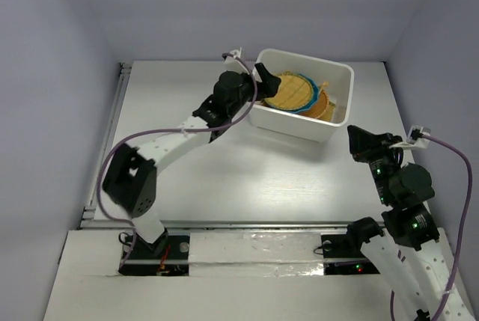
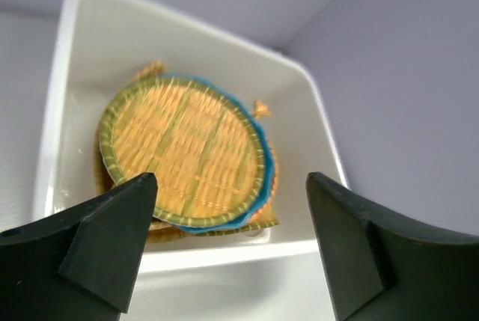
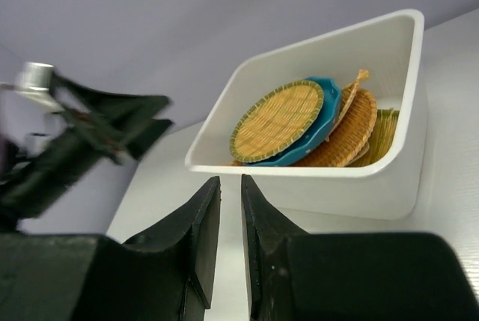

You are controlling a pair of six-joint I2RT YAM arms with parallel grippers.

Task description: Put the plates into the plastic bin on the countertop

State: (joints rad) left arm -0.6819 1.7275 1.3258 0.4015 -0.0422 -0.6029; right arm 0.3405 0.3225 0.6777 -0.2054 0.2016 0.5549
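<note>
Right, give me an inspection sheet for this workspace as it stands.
Surface: flat white table, metal rail along its left edge.
Job's things: white rectangular plastic bin at the back, just right of centre; inside, a round green-rimmed wicker plate lies atop a round teal-blue plate, more tan wicker plates beside.
Clutter: nothing seen.
Grippers: left gripper open, empty, at the bin's rim; right gripper nearly shut, empty, short of the bin.
Cables: purple cables loop along both arms.
Surroundings: plain lilac walls.
</note>
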